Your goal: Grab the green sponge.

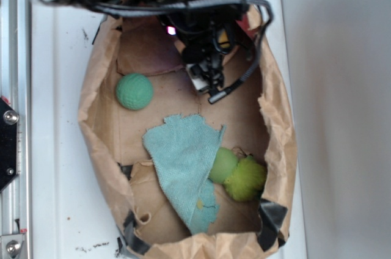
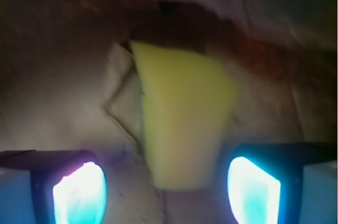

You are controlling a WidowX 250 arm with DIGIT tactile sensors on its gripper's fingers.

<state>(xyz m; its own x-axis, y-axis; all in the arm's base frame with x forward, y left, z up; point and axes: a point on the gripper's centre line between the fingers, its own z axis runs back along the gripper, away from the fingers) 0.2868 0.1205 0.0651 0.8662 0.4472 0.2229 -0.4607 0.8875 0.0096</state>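
Tool [image 2: 166, 182] pads straddle blocky yellow foam sponge [image 2: 182, 113]

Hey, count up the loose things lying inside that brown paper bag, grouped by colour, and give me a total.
Green or lime green: 3 (round dimpled green ball, smooth light-green ball, fuzzy lime-green lump)
Teal: 1 (crumpled teal cloth)
Yellow: 1 (rectangular yellow foam sponge, seen only in the wrist view, lying between the glowing fingers)
Total: 5
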